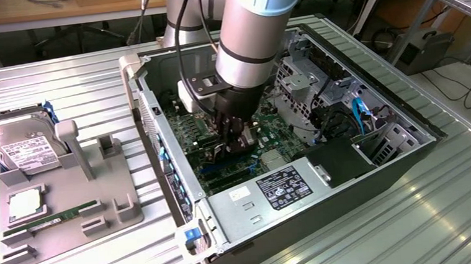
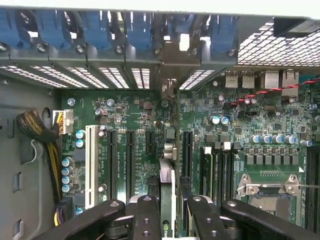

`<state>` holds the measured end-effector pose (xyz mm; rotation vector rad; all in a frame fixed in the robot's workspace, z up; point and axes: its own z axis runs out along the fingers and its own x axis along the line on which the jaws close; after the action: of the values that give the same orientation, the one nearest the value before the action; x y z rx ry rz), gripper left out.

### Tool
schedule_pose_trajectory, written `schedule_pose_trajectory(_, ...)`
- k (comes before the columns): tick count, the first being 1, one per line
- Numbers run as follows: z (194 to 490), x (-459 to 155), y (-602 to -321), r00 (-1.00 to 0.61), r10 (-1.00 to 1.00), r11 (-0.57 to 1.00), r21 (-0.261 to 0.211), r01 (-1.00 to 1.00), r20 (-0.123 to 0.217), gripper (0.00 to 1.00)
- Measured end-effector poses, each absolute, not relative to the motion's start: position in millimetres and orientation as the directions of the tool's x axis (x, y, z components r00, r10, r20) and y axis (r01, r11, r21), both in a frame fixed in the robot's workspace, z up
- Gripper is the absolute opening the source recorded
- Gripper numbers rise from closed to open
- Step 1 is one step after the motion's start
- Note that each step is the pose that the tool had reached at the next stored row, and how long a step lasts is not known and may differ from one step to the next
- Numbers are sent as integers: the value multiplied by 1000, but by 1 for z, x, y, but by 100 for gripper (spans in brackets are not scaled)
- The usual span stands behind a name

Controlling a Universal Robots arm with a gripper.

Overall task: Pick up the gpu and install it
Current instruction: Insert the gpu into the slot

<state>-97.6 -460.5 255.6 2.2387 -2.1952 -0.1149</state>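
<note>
Exterior view: the arm reaches down into the open computer case (image 1: 403, 157), which lies on its side on the ribbed metal table (image 1: 74, 81), and its gripper (image 1: 234, 146) sits low over the green motherboard (image 1: 282, 142), near the middle of the case. Wrist view: the two black fingers (image 2: 146, 215) stand close together, clamped on the gpu (image 2: 167, 195), which is held on edge between them, a thin card seen from above. The card's lower edge is at the motherboard (image 2: 150, 125), in line with the black expansion slots (image 2: 129, 160) beside the long white slot (image 2: 90, 165); whether it is fully seated I cannot tell. Its silver end bracket (image 2: 167, 75) stands against the row of perforated slot covers (image 2: 105, 75) along the case's rear wall. Back in the exterior view, a grey parts tray (image 1: 66, 206) lies near the table's edge at the exterior view's left, carrying a silver hard drive (image 1: 25, 150) with a white label, a square processor chip (image 1: 25, 206) and a thin green RAM stick (image 1: 47, 221). The power supply (image 1: 281, 188) sits at the case's near end.
</note>
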Motion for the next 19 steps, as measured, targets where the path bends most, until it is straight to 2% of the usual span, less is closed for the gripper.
schedule_pose_trajectory(6, 255, -98, -460, 18, -999, -21, 53, -998, -51, 27)
schedule_pose_trajectory(7, 255, -98, -460, 18, -999, -21, 54, -998, -50, 33)
schedule_pose_trajectory(8, 257, -98, -460, 18, -999, -21, 54, -998, -49, 33)
schedule_pose_trajectory(9, 259, -98, -460, 18, -999, -21, 54, -998, -49, 40)
schedule_pose_trajectory(15, 279, -98, -460, 18, -999, -21, 54, -998, -50, 40)
schedule_pose_trajectory(19, 282, -99, -460, 18, -999, -21, 54, -998, -50, 38)
